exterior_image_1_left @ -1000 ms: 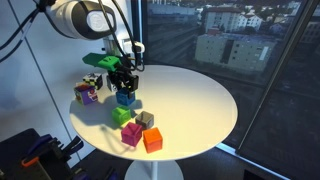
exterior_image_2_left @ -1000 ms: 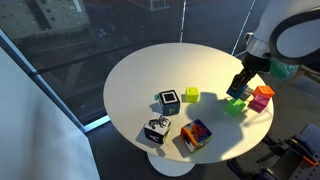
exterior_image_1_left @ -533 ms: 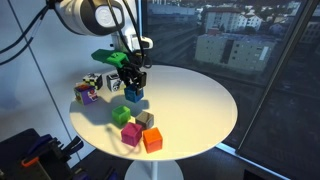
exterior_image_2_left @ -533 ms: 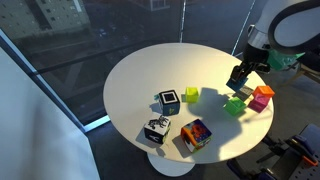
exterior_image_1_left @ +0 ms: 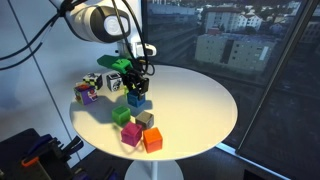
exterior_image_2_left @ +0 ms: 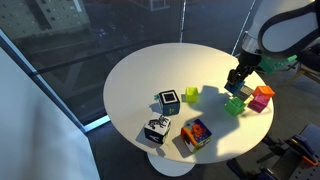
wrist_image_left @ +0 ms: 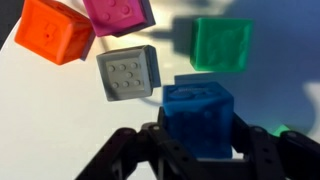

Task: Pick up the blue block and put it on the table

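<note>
My gripper [wrist_image_left: 198,135] is shut on the blue block [wrist_image_left: 198,115], a small teal-blue cube, and holds it just above the round white table [exterior_image_1_left: 190,105]. In both exterior views the block [exterior_image_1_left: 136,99] [exterior_image_2_left: 236,84] hangs between the black fingers over the table's side, near the cluster of coloured cubes. The wrist view looks down past the held block onto the white top.
Under the gripper lie a bright green cube [wrist_image_left: 222,43], a grey cube [wrist_image_left: 130,73], an orange cube [wrist_image_left: 57,30] and a magenta cube [wrist_image_left: 118,13]. A purple multicoloured cube [exterior_image_2_left: 195,133], two black-and-white cubes [exterior_image_2_left: 168,101] and a yellow-green cube [exterior_image_2_left: 190,95] sit farther along the table.
The gripper has carried the blue block a little way sideways, still near the cube cluster, and stays shut on it. The other cubes have not moved.
</note>
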You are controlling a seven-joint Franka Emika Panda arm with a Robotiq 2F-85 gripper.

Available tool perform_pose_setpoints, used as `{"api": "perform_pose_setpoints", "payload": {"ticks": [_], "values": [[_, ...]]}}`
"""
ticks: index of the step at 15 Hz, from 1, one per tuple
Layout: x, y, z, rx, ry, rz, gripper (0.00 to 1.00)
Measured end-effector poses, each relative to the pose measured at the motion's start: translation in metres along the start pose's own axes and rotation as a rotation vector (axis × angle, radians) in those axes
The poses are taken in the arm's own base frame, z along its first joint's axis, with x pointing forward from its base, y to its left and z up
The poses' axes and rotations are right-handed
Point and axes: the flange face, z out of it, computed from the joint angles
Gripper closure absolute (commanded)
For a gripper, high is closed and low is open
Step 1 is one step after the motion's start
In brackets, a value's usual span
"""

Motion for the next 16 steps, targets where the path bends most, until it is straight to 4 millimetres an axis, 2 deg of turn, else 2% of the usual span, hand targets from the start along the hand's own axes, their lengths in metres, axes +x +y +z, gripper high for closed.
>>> {"api": "perform_pose_setpoints", "payload": {"ticks": [4,8,9,10,12,14,16], "values": [[0.001,0.001,0.016,-0.002,-0.03,0.002,0.68],[0.001,0.002,0.024,-0.003,-0.045,0.003,0.68],[0.001,0.002,0.024,-0.003,-0.046,0.004,0.6],[0.001,0.002,0.025,-0.004,-0.048,0.004,0.19],[0.001,0.003,0.026,-0.004,-0.05,0.006,0.18],[0.001,0.004,0.026,-0.004,-0.051,0.007,0.02],[0.001,0.004,0.026,-0.004,-0.051,0.007,0.0]]}}
